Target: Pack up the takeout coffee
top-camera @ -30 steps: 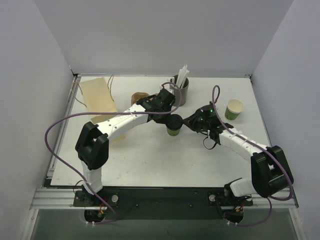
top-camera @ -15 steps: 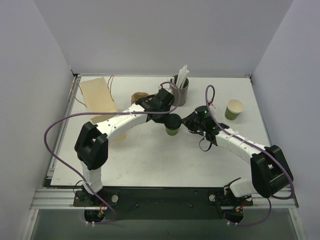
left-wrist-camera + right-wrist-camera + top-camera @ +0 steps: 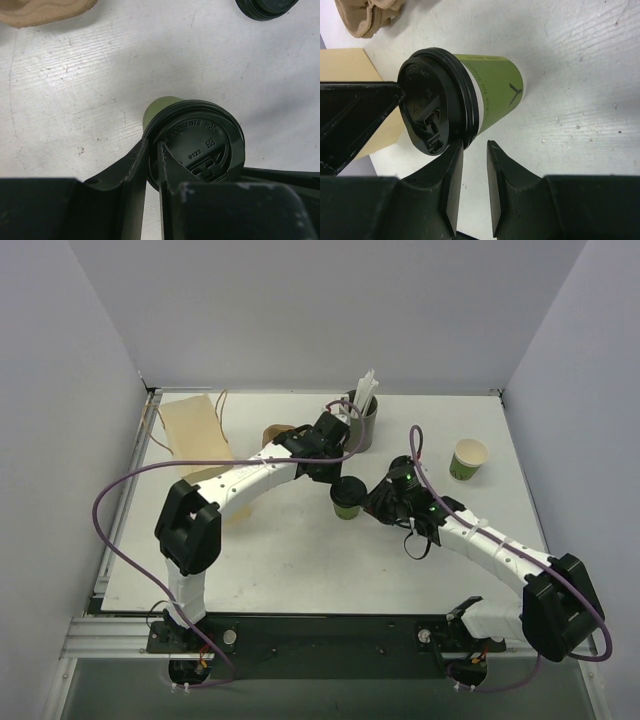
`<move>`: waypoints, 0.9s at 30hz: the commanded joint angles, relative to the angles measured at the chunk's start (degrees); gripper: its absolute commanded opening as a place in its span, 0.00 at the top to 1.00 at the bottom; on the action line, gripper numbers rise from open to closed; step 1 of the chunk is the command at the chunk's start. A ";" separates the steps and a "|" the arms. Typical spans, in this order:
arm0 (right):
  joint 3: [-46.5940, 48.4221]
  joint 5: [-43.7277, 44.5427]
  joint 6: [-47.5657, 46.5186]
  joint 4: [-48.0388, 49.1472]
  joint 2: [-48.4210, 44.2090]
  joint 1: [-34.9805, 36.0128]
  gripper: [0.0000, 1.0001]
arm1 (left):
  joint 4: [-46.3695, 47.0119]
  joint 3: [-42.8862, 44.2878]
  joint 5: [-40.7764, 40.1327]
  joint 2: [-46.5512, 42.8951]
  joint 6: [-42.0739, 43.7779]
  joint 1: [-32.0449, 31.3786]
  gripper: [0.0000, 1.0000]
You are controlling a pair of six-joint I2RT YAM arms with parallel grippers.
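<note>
Centrally, both arms meet at the takeout coffee (image 3: 346, 499): left gripper (image 3: 153, 148) pinches its rim, right gripper (image 3: 475, 146) ajar, empty.

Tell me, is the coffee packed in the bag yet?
Not yet. Done: the black lid sits on the green cup. In hand: the left jaws seem to pinch the lid's rim; the right jaws stand open, empty, beside the cup. To do: getting it into the paper bag, which stands upright.

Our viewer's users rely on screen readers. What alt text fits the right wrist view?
A green paper cup with a black lid sits on a white table; the right gripper is beside it, jaws apart and empty.
</note>
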 commanded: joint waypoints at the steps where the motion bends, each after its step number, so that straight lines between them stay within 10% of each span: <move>1: -0.18 -1.65 -2.75 -20.54 0.92 0.72 0.78 | -9.93 -1.22 3.08 5.63 3.28 -0.42 0.76; 27: 1.41 -8.77 -1.35 -2.09 -3.21 -7.72 0.74 | -10.81 1.06 4.13 4.40 4.07 -0.42 0.72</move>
